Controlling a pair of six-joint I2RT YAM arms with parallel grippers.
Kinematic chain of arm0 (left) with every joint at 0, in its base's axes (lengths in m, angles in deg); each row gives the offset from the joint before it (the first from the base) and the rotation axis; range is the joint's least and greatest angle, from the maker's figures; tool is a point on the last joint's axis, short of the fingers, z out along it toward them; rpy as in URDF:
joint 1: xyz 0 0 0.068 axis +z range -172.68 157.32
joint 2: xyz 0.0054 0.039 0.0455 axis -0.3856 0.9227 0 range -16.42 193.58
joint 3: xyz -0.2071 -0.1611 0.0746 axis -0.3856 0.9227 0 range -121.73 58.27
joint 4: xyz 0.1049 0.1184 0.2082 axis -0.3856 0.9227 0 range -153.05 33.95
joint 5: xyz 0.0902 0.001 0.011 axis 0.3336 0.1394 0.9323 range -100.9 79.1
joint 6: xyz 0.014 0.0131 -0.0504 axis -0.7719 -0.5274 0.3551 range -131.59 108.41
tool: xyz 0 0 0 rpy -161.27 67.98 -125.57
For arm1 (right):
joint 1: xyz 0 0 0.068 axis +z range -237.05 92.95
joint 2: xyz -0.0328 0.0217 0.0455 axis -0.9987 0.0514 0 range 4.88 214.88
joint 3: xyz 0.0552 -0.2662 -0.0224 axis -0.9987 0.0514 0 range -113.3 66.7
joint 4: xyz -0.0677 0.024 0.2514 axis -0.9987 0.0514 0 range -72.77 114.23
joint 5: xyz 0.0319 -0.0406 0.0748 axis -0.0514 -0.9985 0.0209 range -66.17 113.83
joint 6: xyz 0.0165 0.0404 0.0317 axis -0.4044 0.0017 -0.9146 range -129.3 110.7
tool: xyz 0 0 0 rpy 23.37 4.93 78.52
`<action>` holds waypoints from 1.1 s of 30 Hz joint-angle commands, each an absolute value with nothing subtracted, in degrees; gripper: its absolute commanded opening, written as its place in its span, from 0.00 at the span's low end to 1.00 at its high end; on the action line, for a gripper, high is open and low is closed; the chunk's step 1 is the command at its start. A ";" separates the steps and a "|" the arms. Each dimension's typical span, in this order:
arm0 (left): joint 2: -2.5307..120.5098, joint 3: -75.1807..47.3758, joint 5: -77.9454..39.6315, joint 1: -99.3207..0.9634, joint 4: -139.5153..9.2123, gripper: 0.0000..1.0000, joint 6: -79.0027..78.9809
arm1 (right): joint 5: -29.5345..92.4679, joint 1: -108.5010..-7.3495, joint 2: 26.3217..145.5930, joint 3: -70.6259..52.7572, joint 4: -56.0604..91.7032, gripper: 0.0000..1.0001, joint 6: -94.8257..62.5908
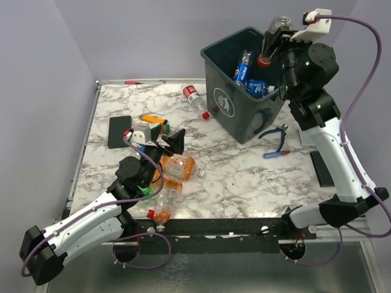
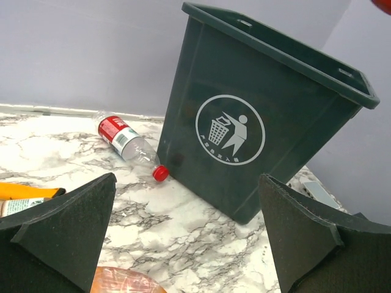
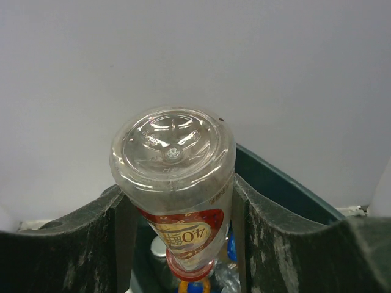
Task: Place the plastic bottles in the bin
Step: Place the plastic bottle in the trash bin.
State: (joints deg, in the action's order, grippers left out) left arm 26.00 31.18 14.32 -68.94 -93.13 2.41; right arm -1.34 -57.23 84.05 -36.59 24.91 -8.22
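The dark green bin (image 1: 244,122) stands at the back right of the table, with blue-labelled bottles (image 1: 243,68) inside. Above its open top my right gripper (image 1: 273,43) is shut on a clear bottle (image 3: 177,183) with a red label, held cap down between both fingers (image 3: 287,244). My left gripper (image 1: 171,141) hangs open and holds nothing, over two orange bottles (image 1: 177,166) at the front left. In the left wrist view its fingers (image 2: 305,238) frame the bin (image 2: 263,122) and a clear red-capped bottle (image 2: 128,143) lying beside it.
Blue-handled pliers (image 1: 275,137) lie right of the bin. A flat black pad (image 1: 121,131) and an orange utility knife sit at the left, next to a white-labelled bottle (image 1: 142,131). Another orange bottle (image 1: 164,204) lies by the front edge.
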 commanded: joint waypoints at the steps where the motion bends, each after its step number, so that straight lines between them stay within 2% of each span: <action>1: 26.08 30.65 16.28 -69.17 -91.76 0.99 2.75 | 5.72 -63.50 88.91 -40.92 24.76 0.35 -18.04; 8: 24.32 30.53 20.26 -69.15 -90.54 0.99 2.40 | 16.54 -69.57 98.97 -43.48 23.63 0.35 -26.97; 13: 22.86 30.43 27.48 -69.15 -88.85 0.99 1.67 | 22.65 -70.00 109.50 -52.55 28.47 0.33 -30.08; 17: 22.18 30.27 32.22 -69.17 -88.20 0.99 0.31 | 23.47 -69.94 113.35 -53.62 30.23 0.33 -29.03; 33: 25.67 29.78 29.88 -68.87 -87.92 0.99 0.74 | 33.65 -69.74 121.22 -52.49 35.46 0.33 -25.79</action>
State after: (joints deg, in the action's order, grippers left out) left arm 25.52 31.07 29.86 -68.92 -88.54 1.16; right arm 28.47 -70.10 118.72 -51.03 31.62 -26.71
